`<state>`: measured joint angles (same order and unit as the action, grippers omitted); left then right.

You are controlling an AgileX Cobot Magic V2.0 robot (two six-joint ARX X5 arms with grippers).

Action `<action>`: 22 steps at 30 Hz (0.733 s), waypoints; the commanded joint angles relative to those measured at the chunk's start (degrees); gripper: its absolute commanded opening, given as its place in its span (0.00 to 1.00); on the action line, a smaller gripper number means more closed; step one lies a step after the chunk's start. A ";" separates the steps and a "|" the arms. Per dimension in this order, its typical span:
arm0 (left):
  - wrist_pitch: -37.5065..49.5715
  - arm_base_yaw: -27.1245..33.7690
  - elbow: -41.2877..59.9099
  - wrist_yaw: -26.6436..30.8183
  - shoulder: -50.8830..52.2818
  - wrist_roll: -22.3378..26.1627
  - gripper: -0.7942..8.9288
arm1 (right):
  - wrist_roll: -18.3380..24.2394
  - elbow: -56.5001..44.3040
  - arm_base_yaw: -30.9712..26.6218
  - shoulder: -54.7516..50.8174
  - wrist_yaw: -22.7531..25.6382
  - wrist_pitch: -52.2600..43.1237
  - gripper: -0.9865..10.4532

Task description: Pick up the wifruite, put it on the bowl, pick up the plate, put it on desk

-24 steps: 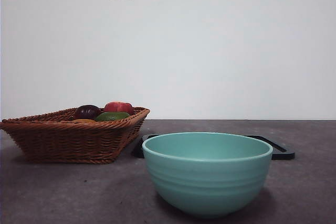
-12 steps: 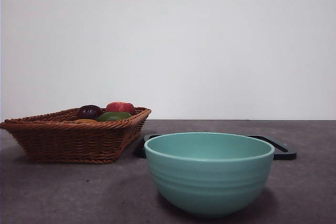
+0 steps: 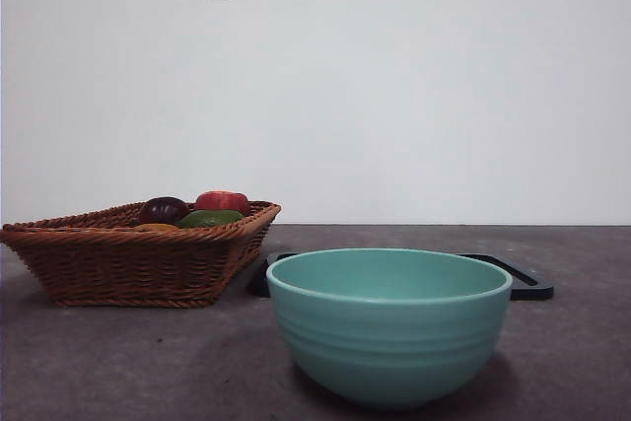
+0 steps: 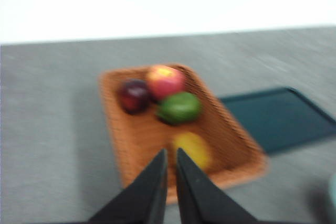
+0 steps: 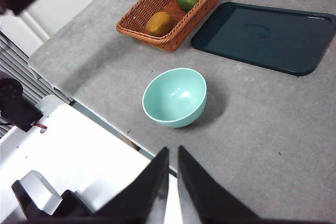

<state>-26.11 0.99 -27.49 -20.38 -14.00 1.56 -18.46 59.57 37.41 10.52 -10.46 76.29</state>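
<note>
Left gripper [image 4: 169, 153] with two matte black fingers [image 4: 150, 182], long and tapered to narrow tips, right gripper [image 5: 171, 153] of the same shape, black fingers [image 5: 195, 187] — smooth, plain surfaces

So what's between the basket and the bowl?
Only bare desk. The right wrist view shows the basket and bowl apart with nothing between them; the tray lies off to the side.

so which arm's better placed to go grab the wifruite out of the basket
Left, probably. The left gripper looks straight at the wicker basket, the wifruite just ahead of its nearly closed fingers. The right gripper hangs high, off the table's edge short of the bowl.
</note>
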 commanded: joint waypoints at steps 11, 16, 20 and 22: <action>18.05 0.26 23.74 17.40 10.47 -11.74 0.11 | -0.02 0.52 0.35 -0.17 0.00 -0.85 0.11; 18.01 -0.26 25.62 19.58 10.64 -11.74 0.11 | 0.00 0.52 0.35 -0.17 -0.02 -0.85 0.11; 18.03 -0.26 26.82 20.26 11.19 -11.76 0.11 | 0.00 0.52 0.35 -0.17 -0.02 -0.85 0.11; 16.68 -0.26 26.84 20.63 11.34 -11.74 0.11 | -0.02 0.52 0.35 -0.17 0.00 -0.85 0.11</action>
<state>-9.50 0.78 -1.85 0.12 -2.81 -10.00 -18.46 59.57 37.41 10.52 -10.48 76.03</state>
